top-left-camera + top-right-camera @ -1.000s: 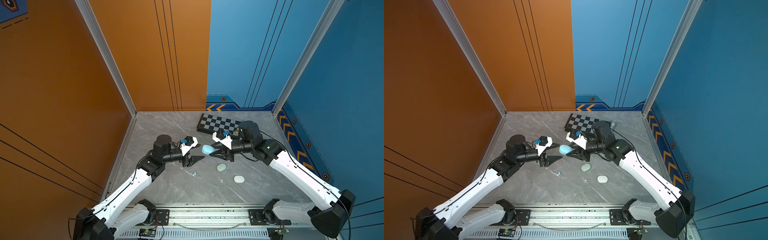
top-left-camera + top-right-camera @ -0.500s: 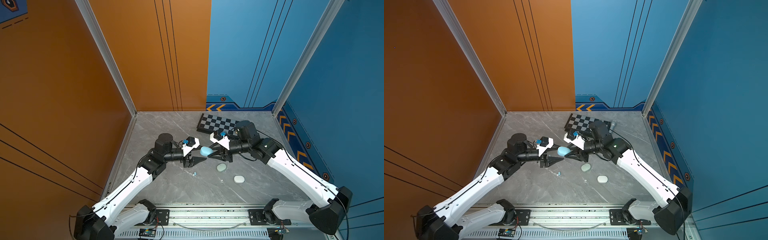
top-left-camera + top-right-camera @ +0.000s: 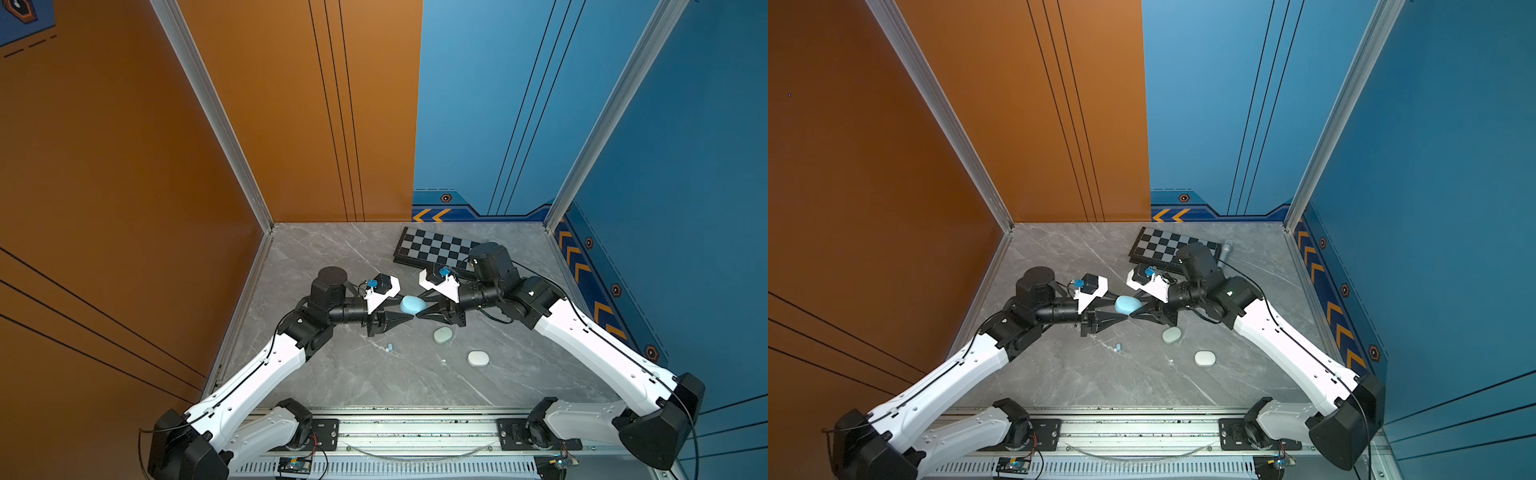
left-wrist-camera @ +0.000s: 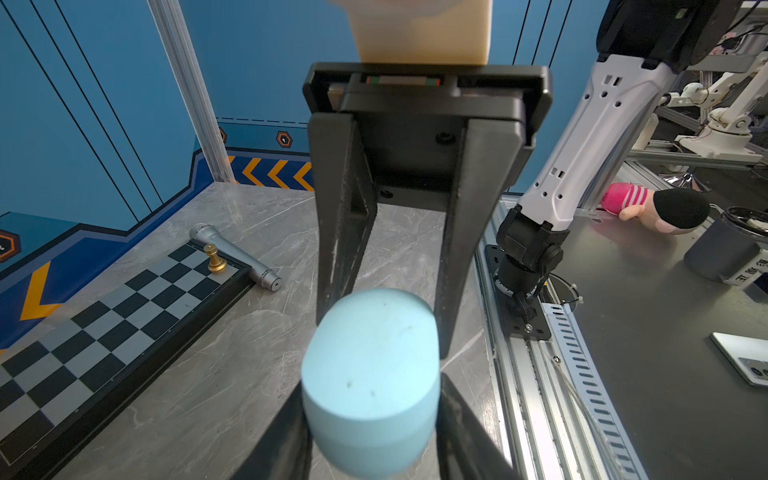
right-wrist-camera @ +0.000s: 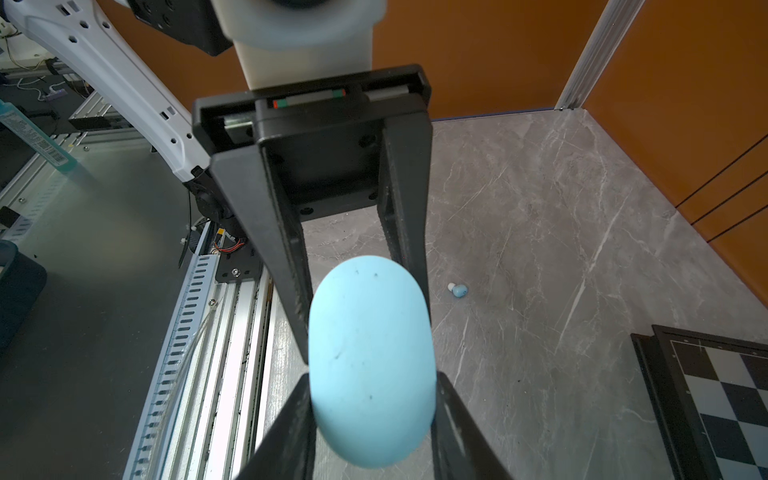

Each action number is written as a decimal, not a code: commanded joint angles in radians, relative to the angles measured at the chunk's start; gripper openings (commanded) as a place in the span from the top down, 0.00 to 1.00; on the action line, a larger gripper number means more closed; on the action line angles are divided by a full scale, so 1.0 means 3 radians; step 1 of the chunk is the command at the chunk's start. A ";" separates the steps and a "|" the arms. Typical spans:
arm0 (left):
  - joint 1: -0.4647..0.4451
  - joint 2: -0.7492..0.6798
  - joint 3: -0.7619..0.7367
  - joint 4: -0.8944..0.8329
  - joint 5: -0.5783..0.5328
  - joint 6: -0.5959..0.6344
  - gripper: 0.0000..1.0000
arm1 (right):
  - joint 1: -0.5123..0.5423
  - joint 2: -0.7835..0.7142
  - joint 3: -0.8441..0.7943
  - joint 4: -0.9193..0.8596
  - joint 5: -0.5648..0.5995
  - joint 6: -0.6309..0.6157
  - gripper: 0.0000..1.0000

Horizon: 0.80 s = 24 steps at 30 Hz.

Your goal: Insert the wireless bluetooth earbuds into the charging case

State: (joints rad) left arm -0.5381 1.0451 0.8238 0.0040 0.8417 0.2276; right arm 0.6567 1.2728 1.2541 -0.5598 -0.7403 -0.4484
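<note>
A light blue pill-shaped charging case [image 3: 412, 304] [image 3: 1127, 304] hangs above the table, closed, between both grippers. My right gripper [image 3: 420, 306] [image 5: 372, 376] is shut on one end of the case [image 5: 372, 324]. My left gripper [image 3: 407, 308] [image 4: 372, 380] comes from the opposite side, and its fingers are closing around the case [image 4: 370, 332]. One light blue earbud [image 3: 389, 346] [image 3: 1118, 346] [image 5: 458, 290] lies on the table below the left gripper. A tiny white bit [image 3: 444, 360] lies further right, too small to identify.
A pale green case [image 3: 443, 335] and a white case [image 3: 478, 358] lie closed on the grey table under the right arm. At the back stands a chessboard [image 3: 432, 249] with a gold chess piece [image 4: 215, 259] on it and a microphone [image 4: 232, 255] beside it. Walls enclose three sides.
My left gripper has moved slightly right to the blue case and is closing its jaws around it. The right gripper has brought the case slightly left and kept its grip.
</note>
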 commanded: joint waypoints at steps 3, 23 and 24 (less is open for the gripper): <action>-0.0032 0.0019 0.0138 -0.0034 0.0109 -0.0018 0.59 | 0.0020 -0.0051 -0.0013 -0.0082 0.0096 -0.0077 0.90; -0.0083 0.0093 0.0179 -0.0039 0.0057 -0.0012 0.48 | 0.0092 0.0032 0.0020 -0.0028 0.0218 0.0031 0.90; -0.0083 0.0097 0.0179 -0.0039 0.0056 -0.0018 0.47 | 0.0091 0.0030 0.0014 -0.0016 0.0220 0.0046 0.91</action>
State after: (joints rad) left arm -0.5529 1.0721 0.8471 -0.0200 0.8452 0.2195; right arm 0.6800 1.2743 1.2537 -0.5743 -0.6872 -0.4641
